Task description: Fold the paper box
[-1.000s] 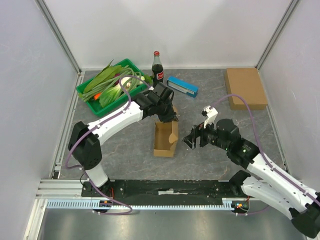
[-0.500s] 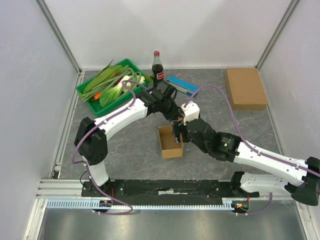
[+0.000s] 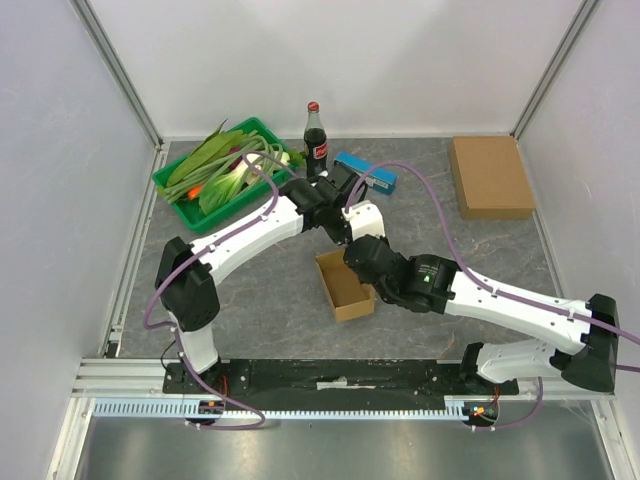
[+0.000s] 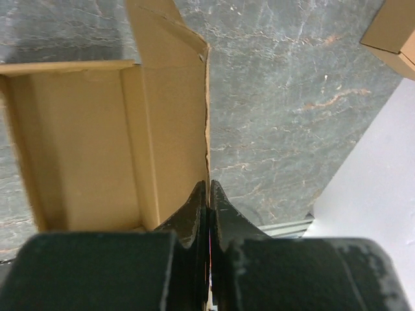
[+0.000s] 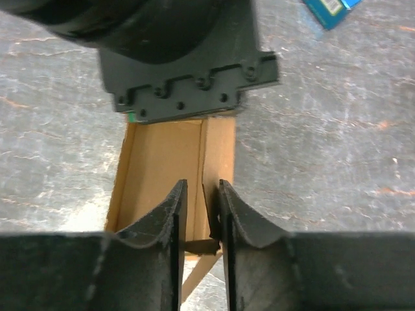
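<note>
The paper box (image 3: 343, 288) is an open brown cardboard tray held above the grey table, its long flaps standing up. My left gripper (image 3: 343, 238) is at its far end, shut on the top edge of the box's right wall (image 4: 206, 129). In the left wrist view, the two fingertips (image 4: 196, 197) are pressed together on that edge. My right gripper (image 5: 198, 194) reaches over the same wall from the near end. Its jaws straddle the wall: the cardboard lies against the right finger (image 5: 228, 207), with a gap to the left finger. The black body of the left gripper (image 5: 188, 71) fills the top of the right wrist view.
A green tray of vegetables (image 3: 215, 175) stands at the back left. A cola bottle (image 3: 315, 135) and a blue packet (image 3: 367, 172) are behind the arms. A closed brown carton (image 3: 490, 177) lies at the back right.
My right arm has swung left from beside the box to over it, and its jaws have narrowed around the right wall. The box has turned a little. The left gripper stays shut on it.
</note>
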Motion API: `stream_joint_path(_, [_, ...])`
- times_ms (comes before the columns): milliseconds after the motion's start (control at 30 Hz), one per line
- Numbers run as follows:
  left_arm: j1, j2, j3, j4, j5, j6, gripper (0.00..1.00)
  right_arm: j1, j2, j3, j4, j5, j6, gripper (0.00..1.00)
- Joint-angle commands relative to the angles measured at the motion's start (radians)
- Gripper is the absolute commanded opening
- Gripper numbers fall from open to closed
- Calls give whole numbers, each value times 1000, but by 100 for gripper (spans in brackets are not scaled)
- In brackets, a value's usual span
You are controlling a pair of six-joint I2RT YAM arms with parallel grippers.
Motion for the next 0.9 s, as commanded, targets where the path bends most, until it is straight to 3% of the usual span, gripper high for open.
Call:
stream_joint_path(0, [-11, 9, 80, -77, -132, -27, 2, 19, -11, 37, -96, 86, 49, 23])
stream_joint_path(33, [-12, 9, 85, -92, -143, -24, 12, 19, -26, 19, -96, 92, 55, 19])
stream_joint_path(67, [-12, 6, 85, -94, -155, -10, 17, 19, -37, 8, -93, 101, 60, 6])
stream_joint_path(100, [-12, -1, 85, -94, -175, 2, 25, 19, -46, -6, -84, 119, 73, 1])
stream_joint_path(133, [-12, -6, 85, -86, -183, 24, 46, 19, -63, -27, -84, 133, 73, 0])
stream_joint_path(200, [-9, -29, 65, -63, -221, 111, 60, 17, -83, -44, -84, 145, 75, 0])
stream_joint_path(233, [-9, -67, 44, -38, -226, 151, 74, 13, -89, -67, -85, 162, 77, 0])
stream_joint_path(267, [-5, -101, 13, 48, -224, 230, 79, 10, -99, -80, -70, 162, 75, 0])
stream_joint_path(333, [17, -230, -123, 163, -203, 326, 83, -4, -135, -121, -44, 147, 61, 0])
stream_joint_path(367, [29, -285, -183, 337, -173, 457, 84, -9, -149, -135, -27, 144, 60, 0])
stream_joint_path(467, [112, -496, -464, 595, -79, 669, 84, -53, -198, -163, -27, 138, 54, 0])
stream_joint_path(500, [167, -532, -596, 769, -42, 706, 84, -62, -221, -166, -27, 136, 46, 0])
stream_joint_path(567, [240, -499, -648, 819, -19, 739, 84, -85, -238, -169, -36, 150, 38, 0])
stream_joint_path(600, [306, -457, -638, 841, 43, 763, 83, -88, -253, -170, -39, 155, 35, 0])
stream_joint_path(700, [353, -232, -507, 788, 94, 834, 80, -96, -277, -175, -49, 173, 31, 0])
stream_joint_path(733, [354, -157, -446, 752, 101, 851, 73, -99, -281, -172, -55, 176, 31, 0])
stream_joint_path(800, [345, 22, -271, 684, 52, 888, 66, -99, -300, -175, -69, 181, 24, 0])
stream_joint_path(867, [334, 107, -189, 639, -37, 921, 66, -102, -313, -178, -79, 181, 23, 0])
